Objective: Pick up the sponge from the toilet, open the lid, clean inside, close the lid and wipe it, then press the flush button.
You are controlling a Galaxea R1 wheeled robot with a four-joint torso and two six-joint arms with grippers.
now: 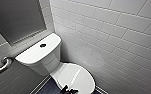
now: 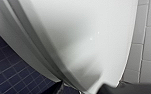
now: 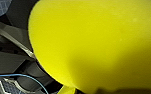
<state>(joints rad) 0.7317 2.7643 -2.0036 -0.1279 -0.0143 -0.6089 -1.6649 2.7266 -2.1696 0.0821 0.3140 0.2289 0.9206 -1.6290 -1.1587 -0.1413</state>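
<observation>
In the head view the toilet (image 1: pixel 44 58) stands against the tiled wall (image 1: pixel 111 35). The lid (image 1: pixel 77 77) is down flat over the bowl, the flush button (image 1: pixel 43 45) sits on the tank top farther back and to the left, and a grab bar (image 1: pixel 2 66) is at the far left. A dark gripper, which I take for the left gripper (image 1: pixel 69 90), hovers at the lid's near edge, so opening the lid looks like the step in hand. The left wrist view runs close along the lid's white curved rim, with blue floor tiles (image 2: pixel 8 72) beside it; this gripper is open. To do the step well, catch the rim at the near edge, under the lid alone. Then lift it in an arc about the hinge by the tank, easing it back rather than letting it knock the tank. In the right wrist view the sponge (image 3: pixel 96 42) shows bright yellow right before the camera, off the toilet, so I judge the right gripper (image 3: pixel 121 91) closed on it. That arm should be held well aside, clear of the lid's swing.
</observation>
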